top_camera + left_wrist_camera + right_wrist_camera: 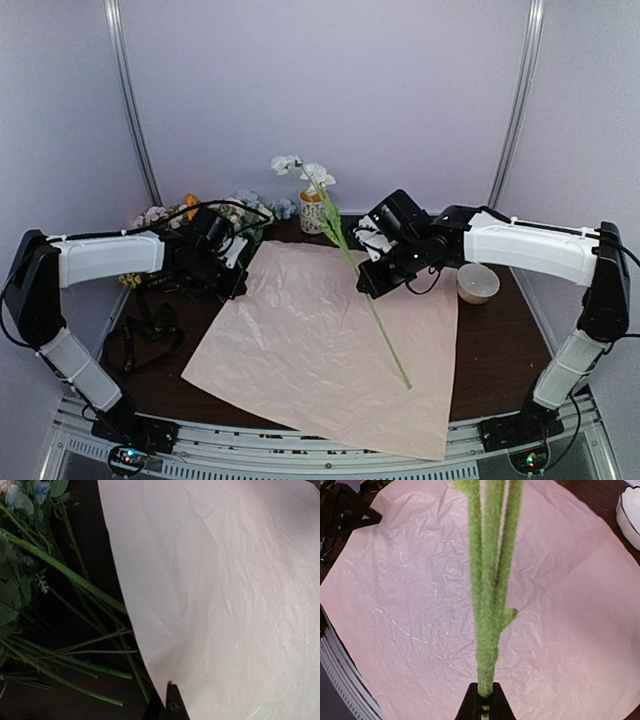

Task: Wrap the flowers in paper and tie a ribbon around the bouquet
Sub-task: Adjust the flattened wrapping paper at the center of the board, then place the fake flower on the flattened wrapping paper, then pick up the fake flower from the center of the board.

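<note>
Now, over to the right gripper (485, 701): clamped tight on a fuzzy green flower stem (487, 605), pinched at mid-stalk and held slantwise over the paper (300, 340). Up at the far end, white blooms (305, 170); down at the near end, the bare tip over the sheet's right half, no telling whether touching. And across to the left gripper (171, 702): closed right on the paper's left edge, that edge curling up past the dark fingertips. Just beyond that edge, a heap of loose flowers (60, 568), green stalks criss-crossed on the dark table (500, 350), blue and pale blooms at the back. Spread wide over the middle of the table, the pink sheet, crinkled, near corner poking out past the front edge. Off to the left, clear of the paper, the black ribbon (145, 335) in a loose tangle. On the right, beside the sheet, a small white bowl (478, 283).
</note>
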Controlling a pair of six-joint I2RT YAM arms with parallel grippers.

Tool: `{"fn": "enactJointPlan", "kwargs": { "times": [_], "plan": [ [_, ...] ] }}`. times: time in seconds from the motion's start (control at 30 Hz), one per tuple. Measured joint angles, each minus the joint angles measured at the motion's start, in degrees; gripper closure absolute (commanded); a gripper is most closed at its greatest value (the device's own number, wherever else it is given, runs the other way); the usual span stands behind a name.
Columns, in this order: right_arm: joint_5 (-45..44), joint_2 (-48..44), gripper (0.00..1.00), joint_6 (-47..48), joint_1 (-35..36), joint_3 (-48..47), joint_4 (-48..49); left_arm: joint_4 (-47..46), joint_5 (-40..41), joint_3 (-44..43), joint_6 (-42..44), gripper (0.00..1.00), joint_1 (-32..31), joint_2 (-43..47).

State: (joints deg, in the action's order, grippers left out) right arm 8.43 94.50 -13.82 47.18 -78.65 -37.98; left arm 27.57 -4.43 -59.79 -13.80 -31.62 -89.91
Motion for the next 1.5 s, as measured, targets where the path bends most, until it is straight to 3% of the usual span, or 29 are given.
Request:
{"fn": "enactJointPlan", "kwargs": {
  "times": [0.27, 0.3, 0.33, 0.43, 0.5, 0.57, 0.7, 0.87, 1.03, 1.17, 1.3, 1.37, 1.4, 1.5],
  "plan": [
    [6.82, 14.1, 1.0, -7.15, 0.55, -9.49, 0.76, 3.28, 5.03, -8.81, 8.0, 1.0, -0.24, -10.51],
    [6.97, 16.7, 0.96, -7.67, 0.46, -11.76, 0.59, 3.48, 5.14, -9.11, 8.35, 0.95, -0.35, -11.8],
    [6.95, 18.86, 0.93, -8.2, 0.39, -13.46, 0.5, 3.69, 5.16, -9.27, 8.61, 0.83, -0.48, -12.79],
    [5.57, 24.06, 0.77, -9.44, 0.24, -17.25, -0.79, 4.68, 5.73, -9.4, 9.42, 0.4, -0.87, -13.75],
    [4.04, 26.29, 0.69, -9.55, 0.2, -18.36, -1.92, 6.45, 6.03, -10.84, 9.11, 0.26, -0.92, -13.57],
    [2.54, 27.19, 0.65, -9.62, 0.11, -18.53, -3.17, 7.5, 6.23, -12.96, 8.68, 0.2, -0.96, -12.66],
    [-0.04, 26.82, 0.63, -9.55, -0.07, -18.58, -4.72, 8.22, 6.43, -15.65, 7.54, 0.22, -0.24, -7.48],
    [-1.92, 24.7, 0.62, -8.9, -0.07, -18.32, -5.22, 8.24, 7.04, -17.2, 3.52, 0.38, 5.03, -2.43],
    [-3.15, 19.93, 0.62, -8.2, -0.07, -16.0, -5.18, 1.7, 6.08, -10.36, -7.23, 0.6, 17.77, -0.81],
    [-4.02, 17.57, 0.62, -7.21, -0.07, -13.88, -4.92, -1.66, 6.38, -3.98, -16.68, 0.64, 27.87, -1.4],
    [-4.85, 17.27, 0.63, -6.71, -0.07, -11.54, -5.16, -5.46, 4.85, -3.87, -21.18, 0.65, 28.98, -4.48],
    [-5.22, 17.27, 0.63, -6.25, -0.07, -10.95, -5.62, -7.32, 3.28, -4.22, -22.6, 0.78, 28.52, -6.25],
    [-5.42, 17.27, 0.63, -6.08, -0.07, -10.86, -5.77, -8.24, 2.47, -4.37, -23.32, 0.8, 28.37, -7.19],
    [-5.88, 17.27, 0.63, -5.81, -0.07, -10.75, -5.81, -9.14, 1.01, -4.39, -24.65, 0.77, 27.41, -8.61]
  ]
}}
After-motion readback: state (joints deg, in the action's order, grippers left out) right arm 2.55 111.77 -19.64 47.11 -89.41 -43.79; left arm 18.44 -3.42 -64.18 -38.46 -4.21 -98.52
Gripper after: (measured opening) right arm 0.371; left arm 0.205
